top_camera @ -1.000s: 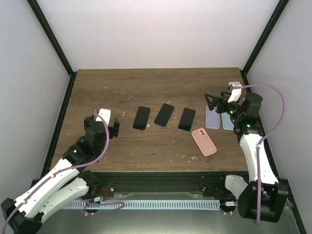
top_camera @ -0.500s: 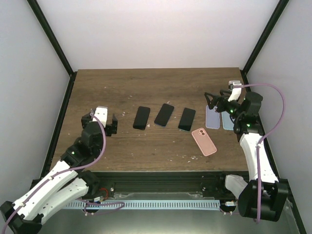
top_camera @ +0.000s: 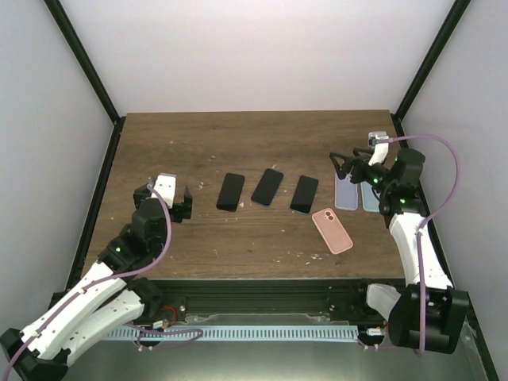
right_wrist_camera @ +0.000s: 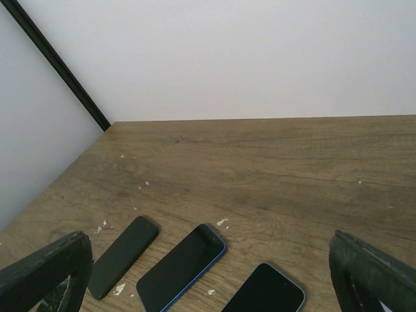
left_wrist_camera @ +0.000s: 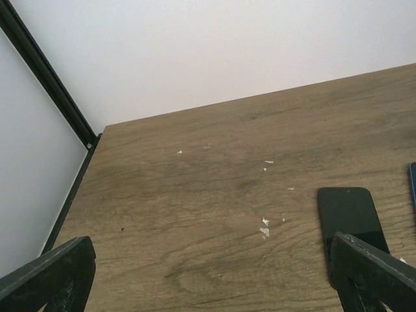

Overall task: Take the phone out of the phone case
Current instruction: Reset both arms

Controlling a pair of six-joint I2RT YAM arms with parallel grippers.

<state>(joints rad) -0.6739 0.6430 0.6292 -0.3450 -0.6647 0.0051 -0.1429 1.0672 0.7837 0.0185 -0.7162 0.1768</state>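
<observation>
A pink phone case lies back up on the table's near right, its camera cutout at the far end. Any phone inside it is hidden under that back. My right gripper hovers open beyond it, over two pale blue cases; the right wrist view shows its fingers wide apart with nothing between them. My left gripper is open at the table's left, away from the pink case. In the left wrist view its fingers frame bare wood. The pink case shows in neither wrist view.
Three bare dark phones lie in a row mid-table: a black one, a blue-edged one and a third. They also show as the black phone, blue-edged phone and third phone. White flecks dot the wood.
The left gripper has barely moved. The right gripper has barely moved either. Phones and cases lie where they were.
</observation>
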